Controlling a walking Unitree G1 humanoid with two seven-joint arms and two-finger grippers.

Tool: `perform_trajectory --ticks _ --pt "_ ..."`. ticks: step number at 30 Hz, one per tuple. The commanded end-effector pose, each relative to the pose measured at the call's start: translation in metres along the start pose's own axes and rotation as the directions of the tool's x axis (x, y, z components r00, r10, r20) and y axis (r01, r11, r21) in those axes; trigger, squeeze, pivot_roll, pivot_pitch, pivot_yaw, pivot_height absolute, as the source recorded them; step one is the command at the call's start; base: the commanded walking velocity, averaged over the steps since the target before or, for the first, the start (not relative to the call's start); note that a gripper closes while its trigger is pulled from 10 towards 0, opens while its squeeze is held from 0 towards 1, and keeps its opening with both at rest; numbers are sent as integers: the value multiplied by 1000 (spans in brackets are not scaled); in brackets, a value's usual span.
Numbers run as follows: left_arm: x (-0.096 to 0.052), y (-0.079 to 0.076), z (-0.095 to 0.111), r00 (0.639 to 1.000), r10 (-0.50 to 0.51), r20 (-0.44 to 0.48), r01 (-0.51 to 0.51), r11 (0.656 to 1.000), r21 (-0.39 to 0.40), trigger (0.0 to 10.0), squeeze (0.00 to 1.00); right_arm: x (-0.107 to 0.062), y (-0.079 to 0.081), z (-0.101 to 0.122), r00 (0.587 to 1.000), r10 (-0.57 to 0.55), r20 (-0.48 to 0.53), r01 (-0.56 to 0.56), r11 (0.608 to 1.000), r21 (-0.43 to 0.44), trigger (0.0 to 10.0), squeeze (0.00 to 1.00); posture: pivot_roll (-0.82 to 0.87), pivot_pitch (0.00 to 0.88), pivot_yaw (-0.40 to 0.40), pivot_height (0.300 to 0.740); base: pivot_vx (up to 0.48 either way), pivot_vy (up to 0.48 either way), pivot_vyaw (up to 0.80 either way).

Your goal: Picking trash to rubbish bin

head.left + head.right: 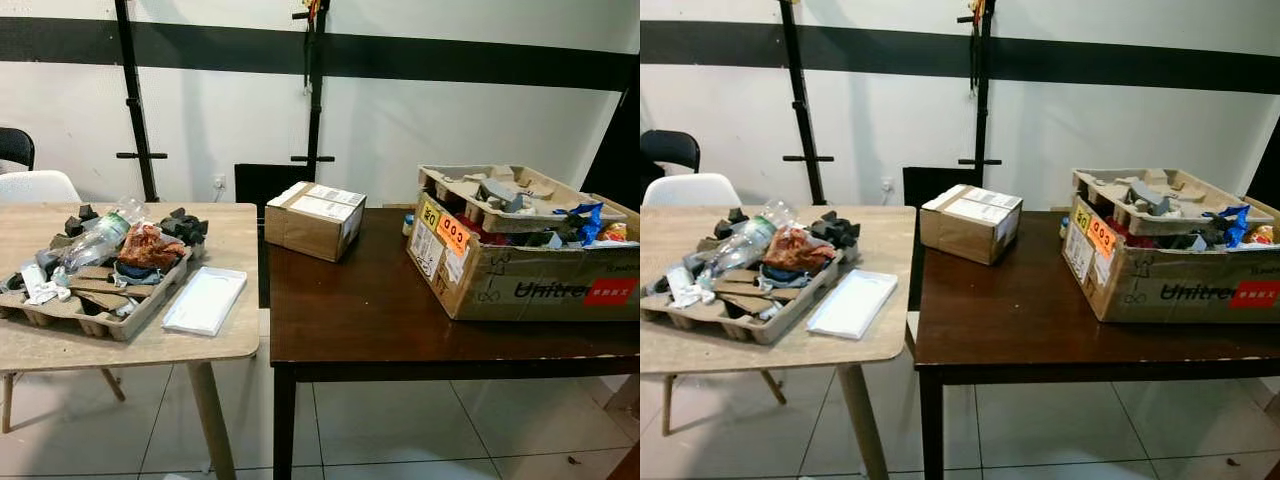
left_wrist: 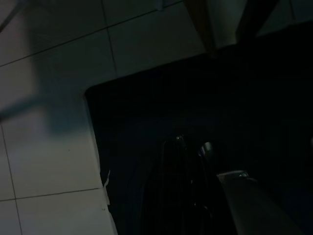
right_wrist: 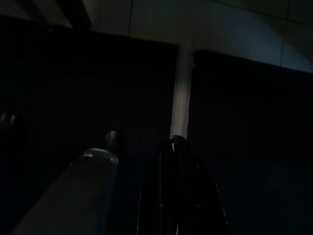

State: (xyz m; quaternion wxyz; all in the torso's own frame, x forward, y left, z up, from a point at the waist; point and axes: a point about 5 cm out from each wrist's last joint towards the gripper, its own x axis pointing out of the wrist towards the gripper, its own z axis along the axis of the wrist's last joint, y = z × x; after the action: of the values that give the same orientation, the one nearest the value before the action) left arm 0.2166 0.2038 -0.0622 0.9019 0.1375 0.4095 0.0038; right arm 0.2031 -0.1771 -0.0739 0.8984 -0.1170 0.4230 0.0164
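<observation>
A pulp tray (image 1: pixel 60 312) on the light wooden table (image 1: pixel 215 345) holds trash: a clear plastic bottle (image 1: pixel 100 240), an orange wrapper (image 1: pixel 150 245), dark foam bits (image 1: pixel 185 226) and crumpled paper (image 1: pixel 35 285). Beside it lies a white flat lid (image 1: pixel 205 300). On the dark table (image 1: pixel 350 320) stands a large open cardboard box (image 1: pixel 530 285) filled with pulp packing (image 1: pixel 490 195) and wrappers (image 1: pixel 585 222). Both arms hang idle below the tables. My left gripper (image 2: pixel 188 147) is in deep shade. My right gripper (image 3: pixel 176 142) looks shut with its tips together over the tiled floor.
A small sealed cardboard box (image 1: pixel 313 220) sits at the dark table's far left corner. A white chair (image 1: pixel 35 186) and a black chair (image 1: pixel 15 148) stand behind the light table. Black stand poles (image 1: pixel 315 100) lean on the wall. A narrow gap separates the tables.
</observation>
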Motion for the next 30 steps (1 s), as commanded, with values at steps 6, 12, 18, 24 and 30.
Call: perform_trajectory --ticks 6,12,18,24,30 --pt "-1 -6 -4 1000 -23 -3 23 1000 10 10000 0 -2 5 -9 999 6 -31 -6 1000 -13 10000 0 27 49 -44 740 0 0 0" --pt "-1 -5 -3 1000 -18 6 18 1000 -2 10000 0 -2 7 -8 1000 2 -27 -2 1000 -19 10000 0 26 50 -41 740 0 0 0" --pt "-1 -7 0 999 -25 30 26 999 -26 10000 0 -2 4 -8 1000 -12 -20 11 1000 -15 10000 0 26 50 -41 740 0 0 0" --pt "-1 -8 2 999 -35 37 37 999 -37 10000 0 -2 1 -8 1000 -24 -14 25 999 27 10000 0 26 50 -40 740 0 0 0" --pt "-1 -8 3 999 -35 39 36 999 -34 10000 0 -2 1 -7 1000 -19 -20 20 999 48 10000 0 27 51 -37 740 0 0 0"
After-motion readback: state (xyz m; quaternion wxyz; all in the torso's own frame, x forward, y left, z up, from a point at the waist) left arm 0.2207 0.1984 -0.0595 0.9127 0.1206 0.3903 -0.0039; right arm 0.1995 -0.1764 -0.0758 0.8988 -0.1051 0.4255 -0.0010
